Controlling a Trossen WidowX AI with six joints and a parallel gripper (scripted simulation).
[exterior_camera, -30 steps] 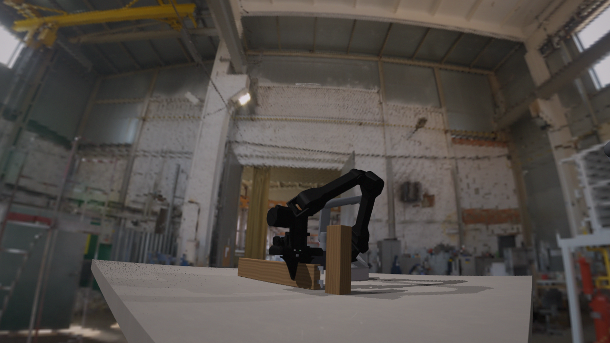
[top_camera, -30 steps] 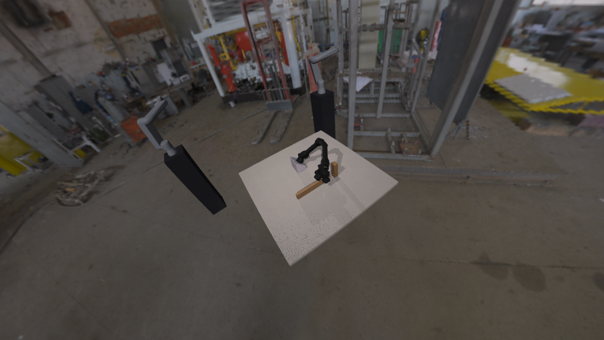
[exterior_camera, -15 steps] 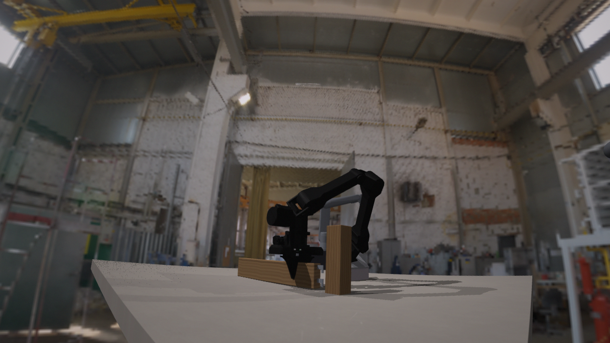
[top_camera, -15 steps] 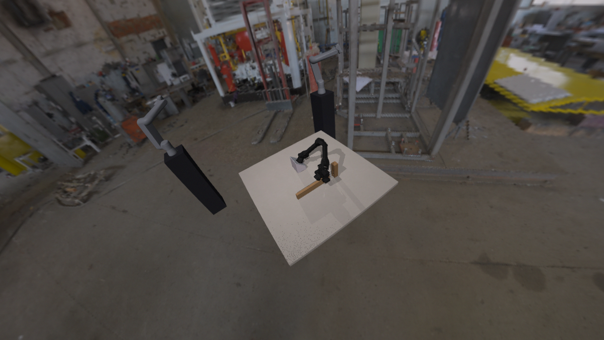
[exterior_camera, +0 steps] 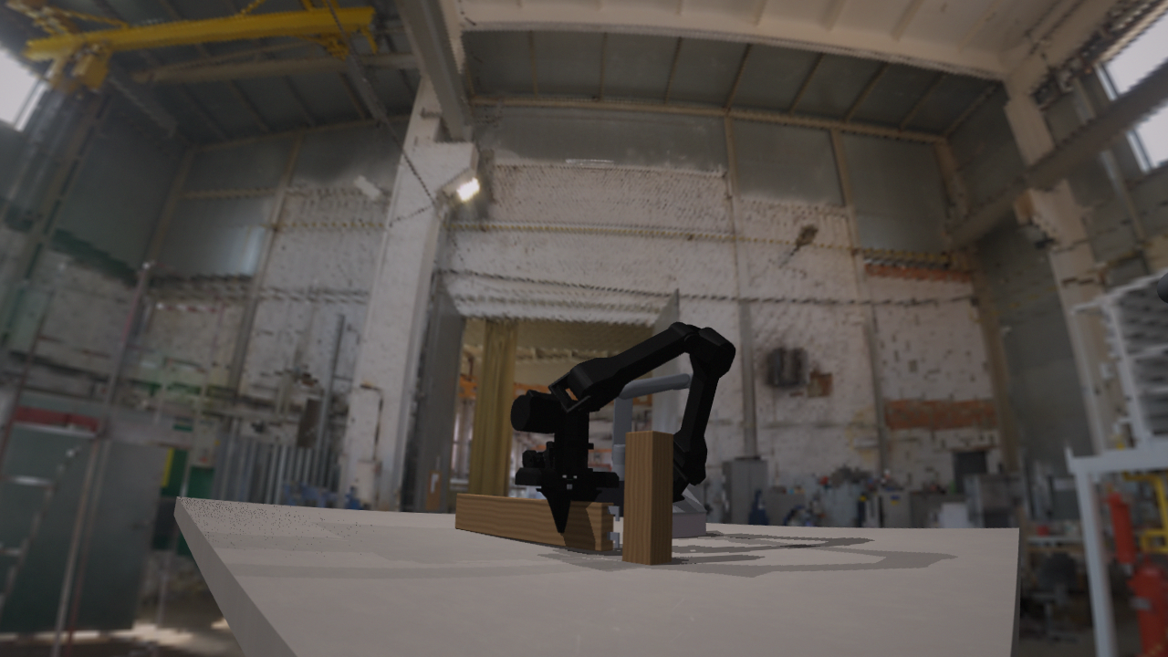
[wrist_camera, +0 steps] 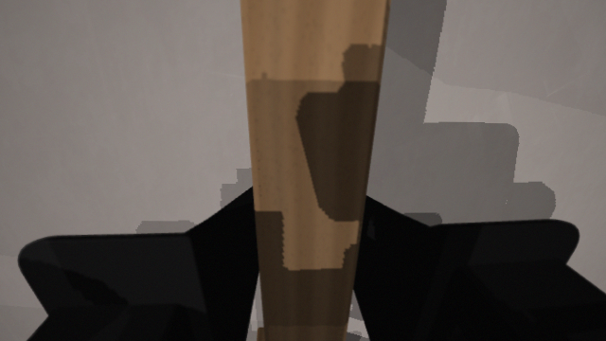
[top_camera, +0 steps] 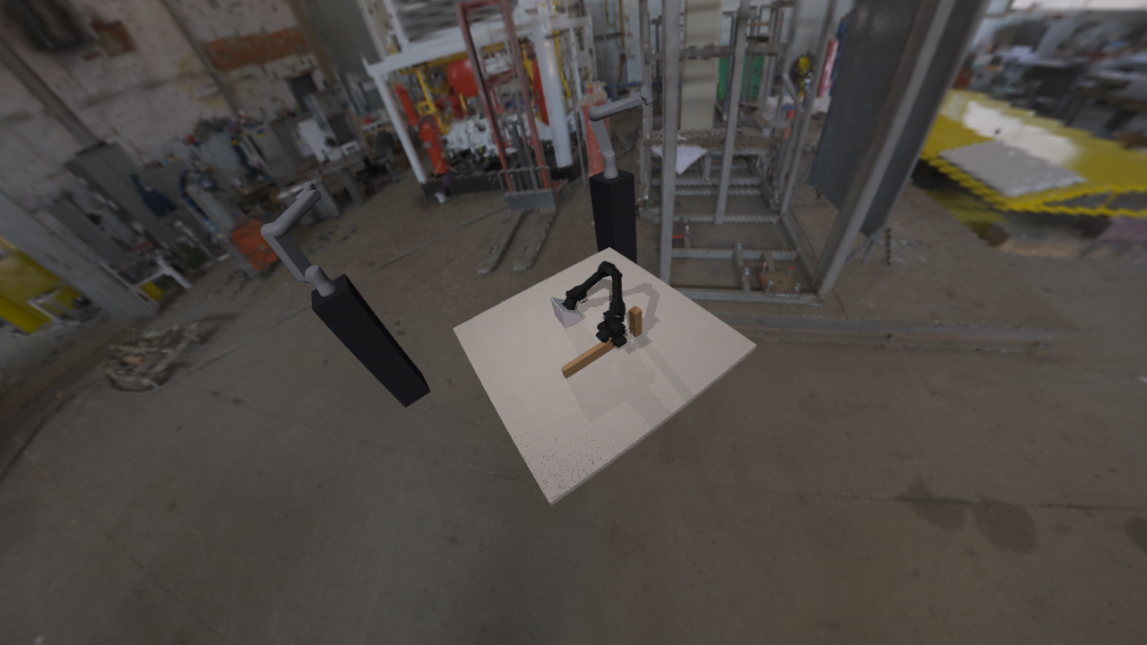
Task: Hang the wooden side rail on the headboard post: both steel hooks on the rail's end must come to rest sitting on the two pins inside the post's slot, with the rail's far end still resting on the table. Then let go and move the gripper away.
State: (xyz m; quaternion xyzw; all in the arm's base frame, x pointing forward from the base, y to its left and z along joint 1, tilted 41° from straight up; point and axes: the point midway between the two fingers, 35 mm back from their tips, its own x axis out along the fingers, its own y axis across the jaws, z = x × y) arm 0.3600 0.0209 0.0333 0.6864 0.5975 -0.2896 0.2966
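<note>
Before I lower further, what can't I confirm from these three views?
- Pins and slot: exterior view, hidden inside the post.
- Hooks: exterior view, tiny and partly behind the post; top view, too small.
- Hook end of rail: wrist view, cut off by the bottom edge.
- Gripper: exterior view, far finger hidden behind the rail.

The table (top_camera: 561,433) is seen from high and far off in the top view, from low and close beside its edge (exterior_camera: 571,604) in the exterior view, and straight down at close range in the wrist view, with the rail (wrist_camera: 308,142) shared by all three views.
</note>
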